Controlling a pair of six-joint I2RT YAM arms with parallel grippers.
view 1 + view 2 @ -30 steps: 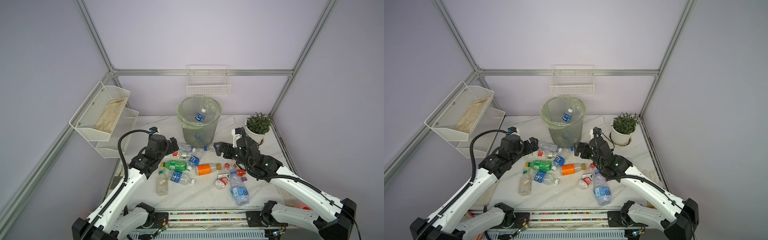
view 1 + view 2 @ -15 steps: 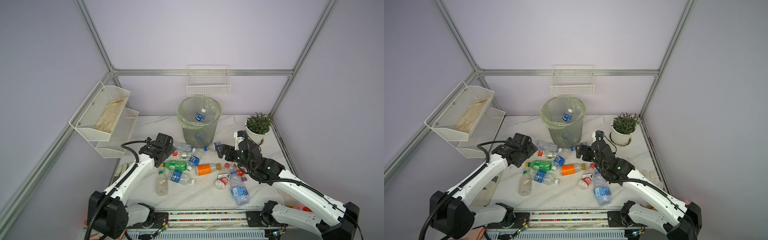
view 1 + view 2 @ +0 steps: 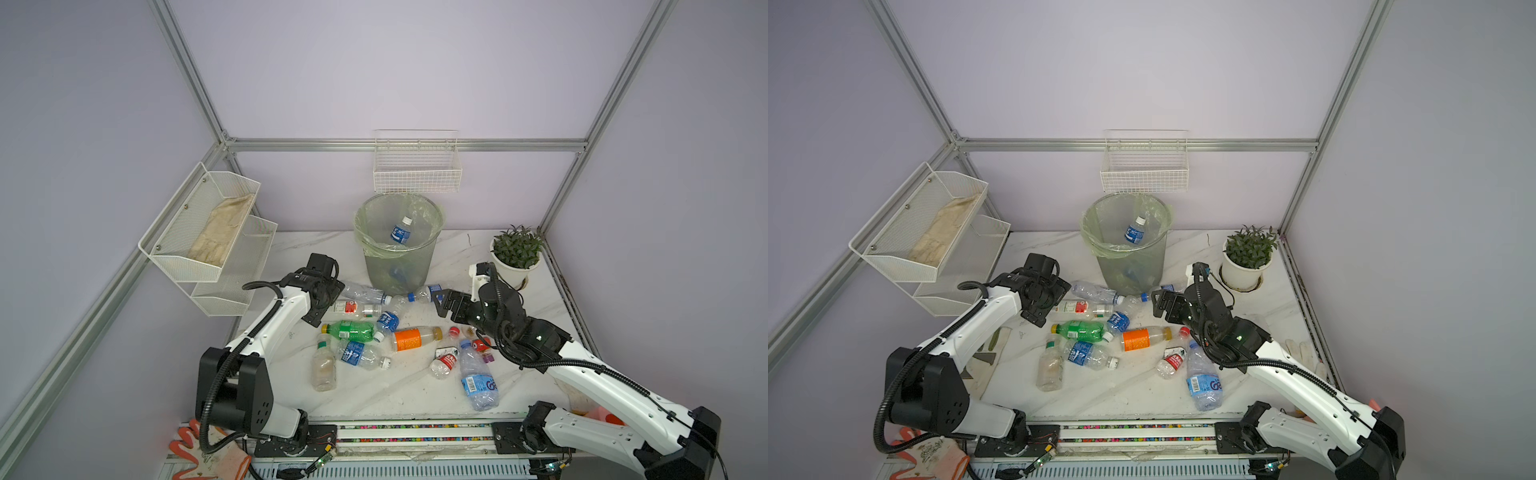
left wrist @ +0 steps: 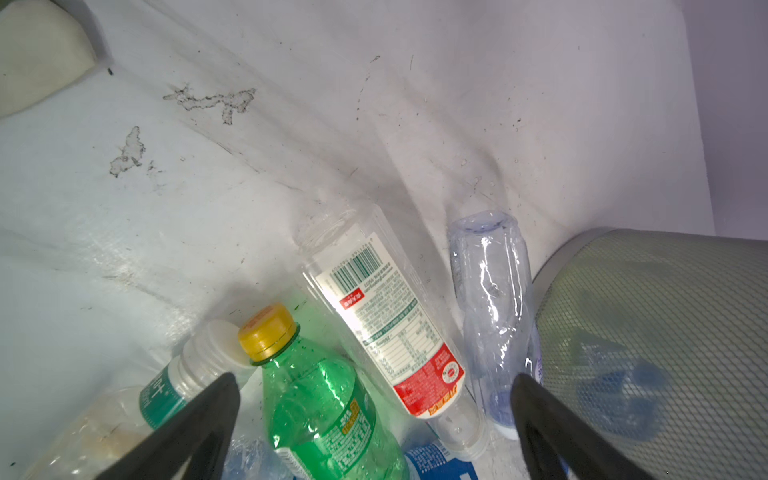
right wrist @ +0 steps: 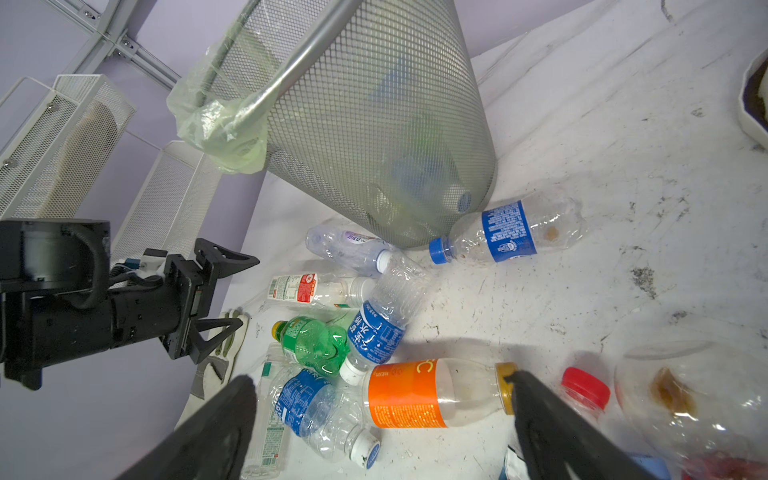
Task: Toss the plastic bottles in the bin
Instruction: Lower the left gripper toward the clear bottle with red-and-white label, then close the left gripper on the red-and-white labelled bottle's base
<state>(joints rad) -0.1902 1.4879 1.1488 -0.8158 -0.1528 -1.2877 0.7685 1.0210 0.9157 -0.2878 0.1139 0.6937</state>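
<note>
Grey wire mesh lined with a pale green bag forms the single bin (image 3: 415, 266), which stands at the back of the marble-patterned table (image 3: 519, 316) under one white wire basket (image 3: 417, 174). One blue-label bottle (image 3: 400, 232) leans inside the bin against its wall, and more blue shows dimly through the mesh at the bottom (how many lie there I cannot count). In front of the bin I count eleven plastic bottles (image 3: 361, 356) lying on the table: four with blue labels, one green bottle (image 3: 349, 330), one orange-label bottle (image 3: 409, 338), one with a teal label, one crushed clear one and three with red on label or cap, the last partly hidden by the right arm, so there may be one more. The left gripper (image 5: 249, 291) hangs over the left end of the heap, its fingers spread wide with nothing between them. The right gripper (image 3: 439, 303), near the bin's foot, is likewise spread wide and holds nothing. One potted plant (image 3: 516, 249) stands at the right and one two-tier mesh shelf (image 3: 208, 232) at the left.
</note>
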